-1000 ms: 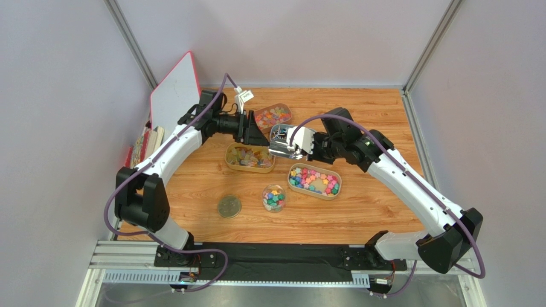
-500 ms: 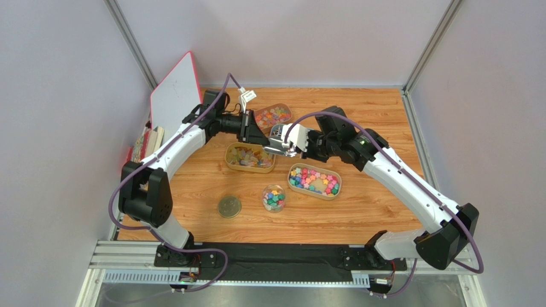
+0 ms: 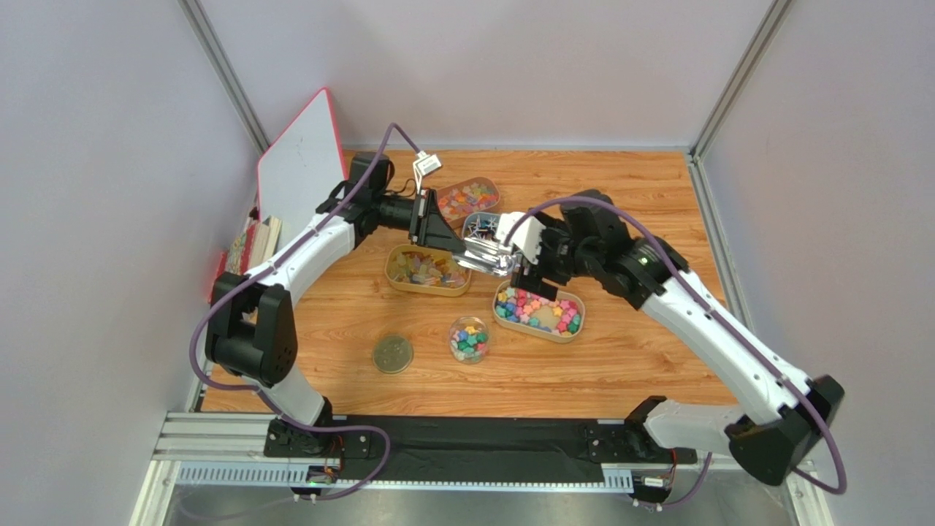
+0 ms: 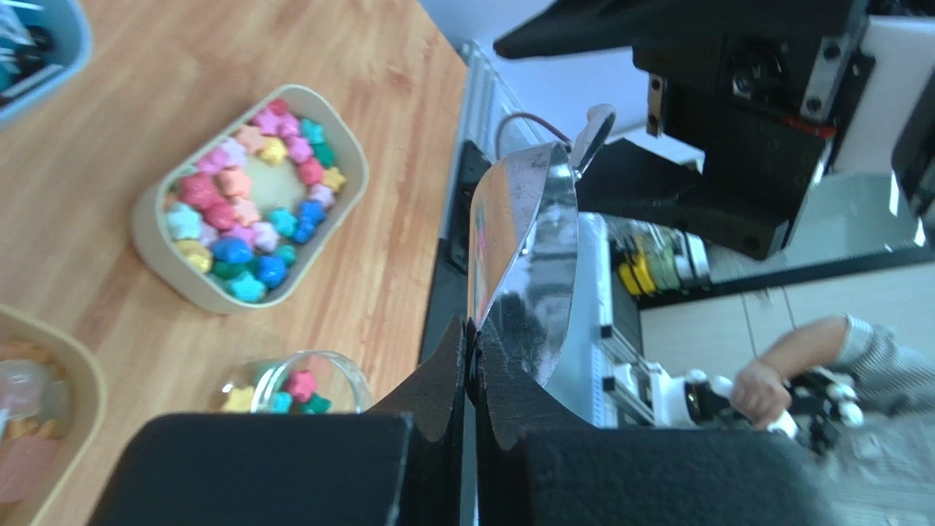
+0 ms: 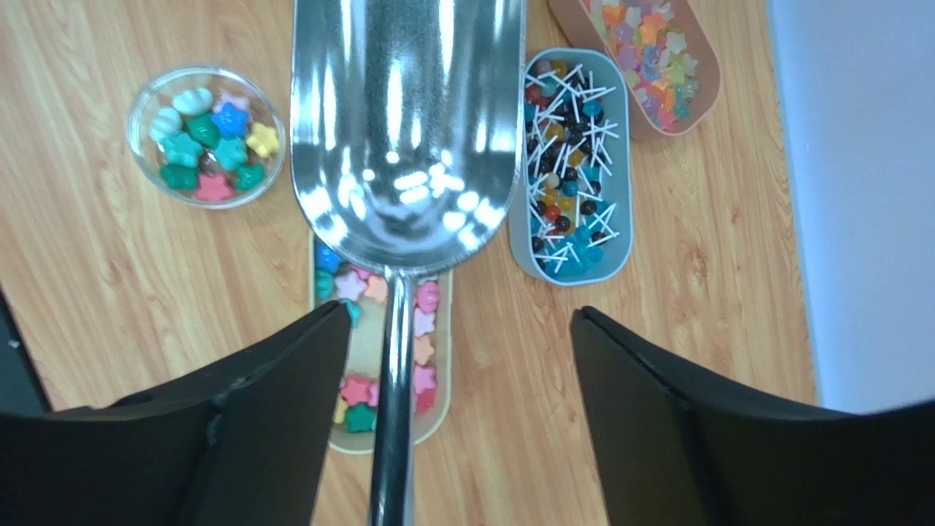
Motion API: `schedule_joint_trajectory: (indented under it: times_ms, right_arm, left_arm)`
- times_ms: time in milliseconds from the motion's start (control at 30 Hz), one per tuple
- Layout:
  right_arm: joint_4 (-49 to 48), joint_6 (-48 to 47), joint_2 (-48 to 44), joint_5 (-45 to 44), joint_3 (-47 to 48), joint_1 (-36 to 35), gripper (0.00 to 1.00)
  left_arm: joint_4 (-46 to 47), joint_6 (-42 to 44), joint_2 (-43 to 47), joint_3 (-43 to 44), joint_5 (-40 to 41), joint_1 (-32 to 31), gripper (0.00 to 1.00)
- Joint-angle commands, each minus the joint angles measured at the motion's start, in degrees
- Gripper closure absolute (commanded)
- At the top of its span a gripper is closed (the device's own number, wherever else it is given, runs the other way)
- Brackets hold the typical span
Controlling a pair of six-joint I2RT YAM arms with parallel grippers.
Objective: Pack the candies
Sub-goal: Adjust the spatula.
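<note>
A shiny metal scoop (image 3: 483, 254) hangs empty above the trays. My left gripper (image 3: 445, 236) is shut on the edge of its bowl (image 4: 527, 263), pads pinched at the rim (image 4: 474, 334). My right gripper (image 5: 461, 318) stands open, and the scoop's handle (image 5: 392, 416) runs between its fingers (image 5: 274, 384), closer to the left one. Bright star candies fill a tan tray (image 3: 539, 310) under the scoop and part of a clear jar (image 3: 470, 339). Golden-amber candies lie in a tan tray (image 3: 427, 270). Red-orange mixed ones lie in a far tray (image 3: 468, 198). A grey-blue tray (image 5: 571, 164) holds blue-white stick sweets.
The jar's lid (image 3: 393, 354) lies flat on the wood left of the jar. A white board with a red edge (image 3: 300, 164) leans at the back left, with stacked items (image 3: 247, 247) below it. Grey walls close in the table on three sides.
My left gripper moved in and shut on the scoop's rim. My right gripper, earlier shut on the handle, has opened. The right arm shifted slightly toward the near side.
</note>
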State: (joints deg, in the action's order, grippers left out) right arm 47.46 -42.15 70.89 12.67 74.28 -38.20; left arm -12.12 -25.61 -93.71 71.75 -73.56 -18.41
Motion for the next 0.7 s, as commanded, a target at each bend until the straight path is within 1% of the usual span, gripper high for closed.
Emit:
schedule_joint_trajectory:
  times_ms: [0,33,133,200,300,333,500,567,600,667]
  right_arm:
    - [-5.8,2.34,-11.63,7.95,-4.92,3.2,0.17]
    - [-6.59,1.9,-15.05,9.38,-7.28,3.39,0.17]
    - [-7.82,2.95,-18.32,12.64,-9.5,3.48,0.18]
    - [-7.82,4.62,-18.25,13.96,-9.51,3.48,0.2]
    - [-7.39,5.41,-17.11,15.8,-8.72,3.39,0.26]
    - [-7.21,5.33,-16.58,16.51,-8.28,3.39,0.3]
    - [-6.24,3.75,-14.56,17.31,-8.19,3.39,0.34]
    - [-6.24,3.04,-14.03,16.95,-8.36,3.39,0.39]
    - [-6.5,2.87,-13.85,16.95,-8.28,3.39,0.45]
    - [-6.59,2.69,-13.42,16.78,-8.1,3.39,0.53]
  left_arm:
    - [2.36,-0.41,-1.47,0.06,-8.96,-0.39,1.0]
    - [2.45,-0.24,-1.73,0.15,-9.58,-0.39,1.0]
    - [1.93,0.12,-2.26,0.59,-10.55,-0.39,1.0]
    - [1.84,0.21,-2.27,0.41,-10.81,-0.48,1.0]
    - [1.48,0.47,-2.26,-0.11,-10.64,-0.66,1.0]
    - [1.48,0.47,-2.09,-0.29,-10.64,-0.66,1.0]
    - [1.31,0.56,-1.83,-0.38,-10.55,-1.01,1.0]
    - [1.4,0.64,-1.83,-0.38,-10.46,-1.36,1.0]
    - [1.4,0.73,-1.83,-0.47,-10.38,-1.45,1.0]
    - [1.31,0.73,-1.82,-0.47,-10.38,-1.71,1.0]
